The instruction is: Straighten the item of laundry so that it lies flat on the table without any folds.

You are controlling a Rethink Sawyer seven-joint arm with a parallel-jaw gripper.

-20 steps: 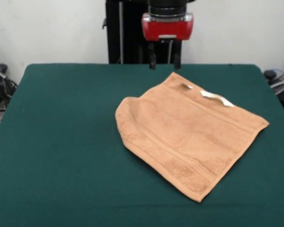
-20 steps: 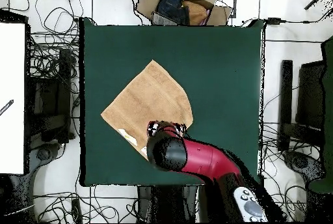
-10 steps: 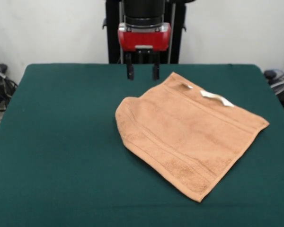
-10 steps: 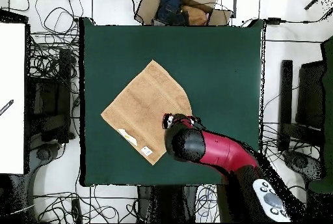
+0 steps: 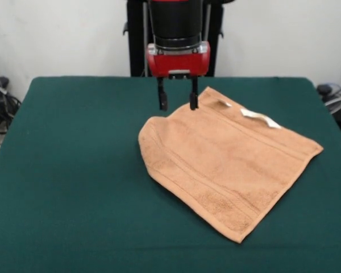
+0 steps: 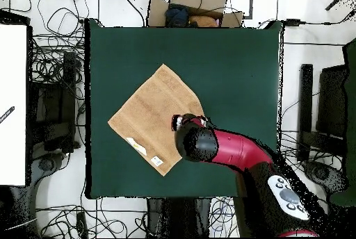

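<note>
The peach-orange towel (image 5: 227, 165) lies spread as a diamond right of the centre of the green table (image 5: 74, 170). Its left corner is folded under, giving a rounded, doubled edge (image 5: 150, 136). A white label (image 5: 260, 118) lies at its far edge. The gripper (image 5: 177, 101) hangs open, fingers pointing down, above the towel's far left edge next to the folded corner. In the overhead view the towel (image 6: 149, 111) shows with the arm's head (image 6: 197, 142) covering its right corner; the gripper itself is hidden there.
A cardboard box with clothes (image 6: 195, 10) sits beyond the table's far edge in the overhead view. Cables and equipment (image 6: 52, 104) lie on the floor at both sides. The robot's pedestal (image 5: 137, 40) stands behind the table.
The gripper has moved from above the towel's far corner to the left, then lower and nearer, and now hangs over the folded corner's edge. The towel has not moved.
</note>
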